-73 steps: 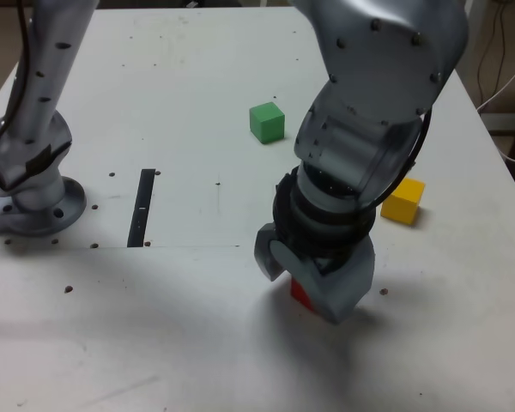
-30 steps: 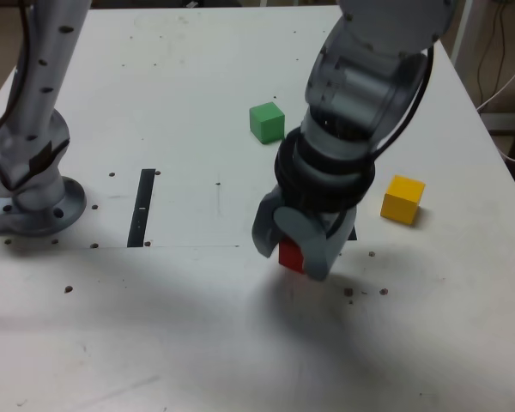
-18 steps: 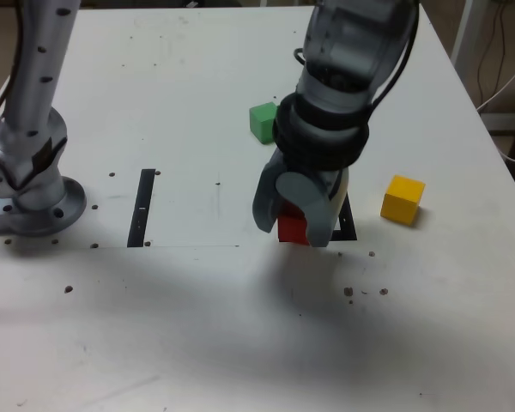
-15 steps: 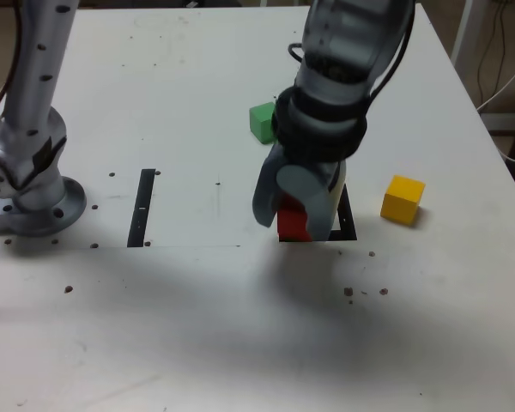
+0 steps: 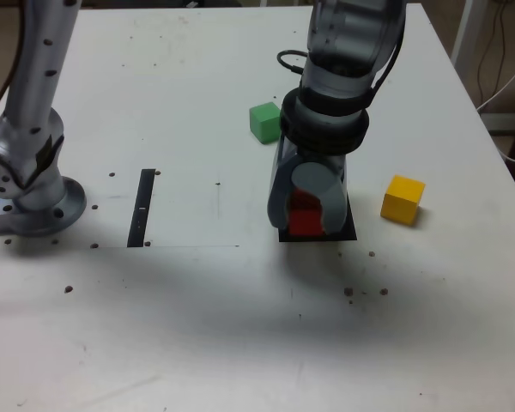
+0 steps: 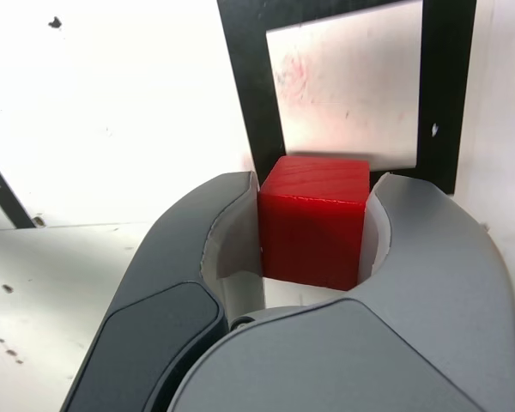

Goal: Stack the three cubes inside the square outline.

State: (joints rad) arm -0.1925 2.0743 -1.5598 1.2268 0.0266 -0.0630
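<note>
Gripper (image 5: pixel 306 206): pointing down over the table; jaws a cube's width apart, clamped on the red cube (image 5: pixel 305 212). In the wrist view the gripper (image 6: pixel 313 227) presses one jaw against each side face of the red cube (image 6: pixel 312 221).
Red cube: held between the jaws at the near edge of the outline (image 5: pixel 350 233). In the wrist view its far edge overlaps the near bar of the outline (image 6: pixel 249 120). Whether it touches the table cannot be told.
Red cube, orientation: faces about square to the outline's bars; top face level. Equal sides, so no long axis.
Outline: black frame with a white centre, flat on the table (image 5: pixel 197 326), mostly hidden by the gripper in the exterior view; near-right corner visible.
Green cube (image 5: pixel 264 122): on the table, beyond the gripper and to the exterior view's left of it, just beside the arm; apart from the outline.
Yellow cube (image 5: pixel 402 199): on the table, to the exterior view's right of the outline, apart from it.
Strip (image 5: pixel 142 206): narrow black strip, well to the exterior view's left of the outline, near the arm base (image 5: pixel 34 202).
Change since earliest frame: the gripper with the red cube has moved from the bare table nearer the camera to the outline. Green and yellow cubes have not moved.
</note>
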